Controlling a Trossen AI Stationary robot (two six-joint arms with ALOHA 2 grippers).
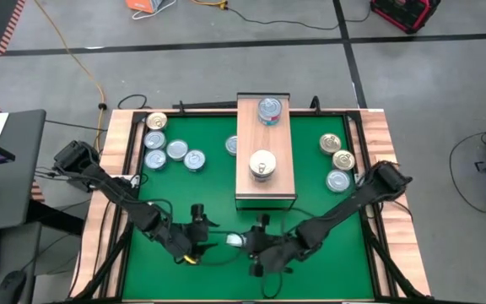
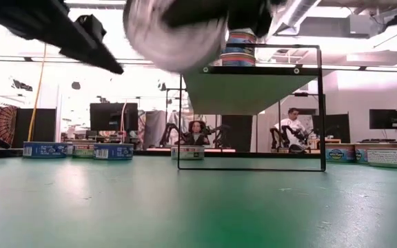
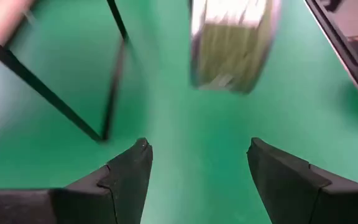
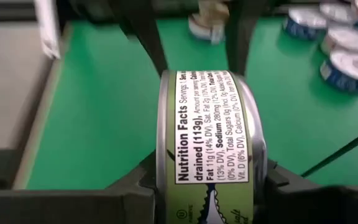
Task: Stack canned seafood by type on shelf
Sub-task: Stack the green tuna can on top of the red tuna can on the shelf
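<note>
In the right wrist view a flat round can (image 4: 207, 124) with a green label stands on edge in my right gripper (image 4: 207, 186), which is shut on it. From above, that can (image 1: 234, 241) is near the table's front edge, in front of the shelf (image 1: 264, 181). My left gripper (image 3: 197, 168) is open just to the can's left, touching nothing. The light-wood shelf stands on thin black legs. A blue-topped can (image 1: 269, 110) and a pale-topped can (image 1: 262, 165) rest on its top. My right gripper pinches the can between its two fingers, one finger (image 4: 135, 186) on each flat face. The label band (image 4: 207, 168) faces the wrist camera. The fingers come from the near right, slanting a little downward. The can (image 2: 178, 31) is on edge, lifted clear of the mat.
Several loose cans (image 1: 165, 148) lie on the green mat left of the shelf, one (image 1: 232, 145) close to its left side. Three more (image 1: 337, 160) lie to its right. The shelf's black leg frame (image 2: 250, 165) stands on the mat. A wooden border (image 1: 125, 135) rims the mat.
</note>
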